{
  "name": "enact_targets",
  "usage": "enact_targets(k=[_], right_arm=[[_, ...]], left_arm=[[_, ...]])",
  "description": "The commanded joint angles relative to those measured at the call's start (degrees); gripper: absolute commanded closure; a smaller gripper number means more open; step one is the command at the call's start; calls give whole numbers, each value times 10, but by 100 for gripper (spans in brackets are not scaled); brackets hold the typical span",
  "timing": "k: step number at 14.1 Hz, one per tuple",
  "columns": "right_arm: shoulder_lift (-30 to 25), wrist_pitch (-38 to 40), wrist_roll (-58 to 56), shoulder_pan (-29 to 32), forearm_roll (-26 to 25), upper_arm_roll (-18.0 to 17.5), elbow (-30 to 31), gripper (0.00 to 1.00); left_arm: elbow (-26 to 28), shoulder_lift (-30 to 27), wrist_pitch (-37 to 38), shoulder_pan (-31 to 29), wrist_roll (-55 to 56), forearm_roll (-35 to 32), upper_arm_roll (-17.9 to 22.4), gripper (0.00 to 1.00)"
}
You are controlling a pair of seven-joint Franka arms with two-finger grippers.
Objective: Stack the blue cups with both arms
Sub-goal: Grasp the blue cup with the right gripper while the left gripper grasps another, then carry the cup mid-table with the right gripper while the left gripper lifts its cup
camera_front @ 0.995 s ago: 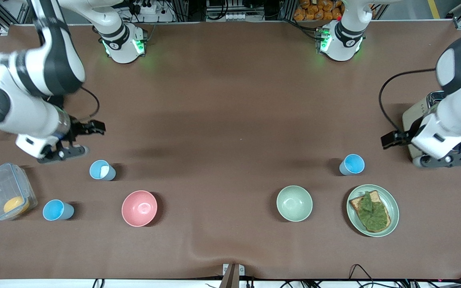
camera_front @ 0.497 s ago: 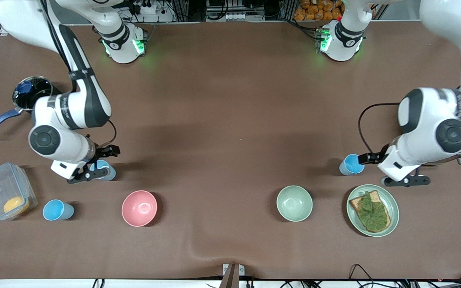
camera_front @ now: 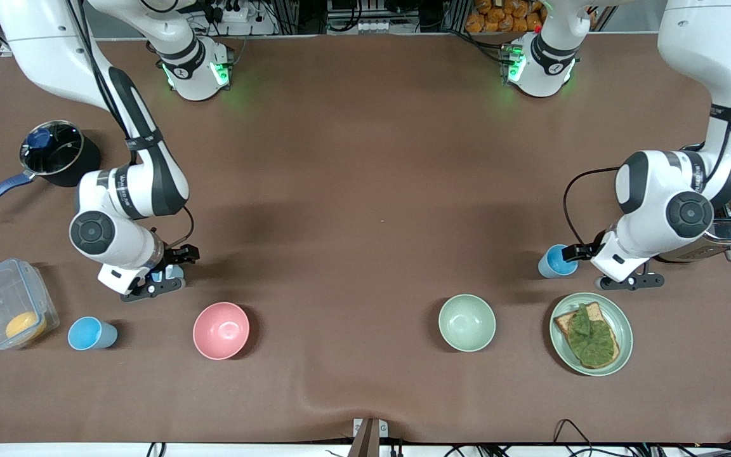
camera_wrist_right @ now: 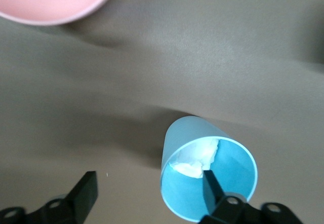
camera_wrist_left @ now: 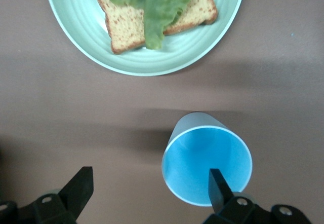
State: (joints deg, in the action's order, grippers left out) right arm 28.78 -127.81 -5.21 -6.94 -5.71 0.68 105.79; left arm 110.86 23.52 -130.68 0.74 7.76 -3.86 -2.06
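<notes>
The front view looks steeply down from high above the counter (camera_front: pixel 365 190), facing the arm bases along its top edge. Each wrist view looks straight down, close. The left wrist view shares a blue cup (camera_wrist_left: pixel 206 164) and toast plate (camera_wrist_left: pixel 147 57) with the front; the right shares a pink bowl (camera_wrist_right: pixel 50 1).

Both arms are reaching way out from their bases and bent down low over the table, each toward its own end. The left gripper (camera_wrist_left: pixel 147 183) has its fingers spread wide apart, and the right gripper (camera_wrist_right: pixel 149 186) is spread wide too, both pointing straight down.
</notes>
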Motion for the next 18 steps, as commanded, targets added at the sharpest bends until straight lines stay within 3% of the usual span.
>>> enact_targets(k=[1,2,3,9,12,15,18], right_arm=[[11,-5,2,6,-11,-4,0,78],[13,-2,2,5,-11,-4,0,95],[15,-1,2,5,-11,-4,-1,100],[15,5,-3,5,-19,-5,-30,100],[12,90,3,-9,-10,-9,-91,100],[14,217,74,-71,1,-11,-167,100],[13,221,219,-158,60,-10,-168,100]], left_arm=[[9,6,-17,-1,-5,-12,-3,0],[9,14,-19,0,-5,-12,-2,0],[8,24,-27,1,-5,-11,-2,0],[-13,63,-33,17,1,-12,-1,0],[-42,81,-4,18,3,-12,-1,0],[-41,98,-3,22,2,-13,-1,0],[-42,109,-4,30,27,-12,-1,0]])
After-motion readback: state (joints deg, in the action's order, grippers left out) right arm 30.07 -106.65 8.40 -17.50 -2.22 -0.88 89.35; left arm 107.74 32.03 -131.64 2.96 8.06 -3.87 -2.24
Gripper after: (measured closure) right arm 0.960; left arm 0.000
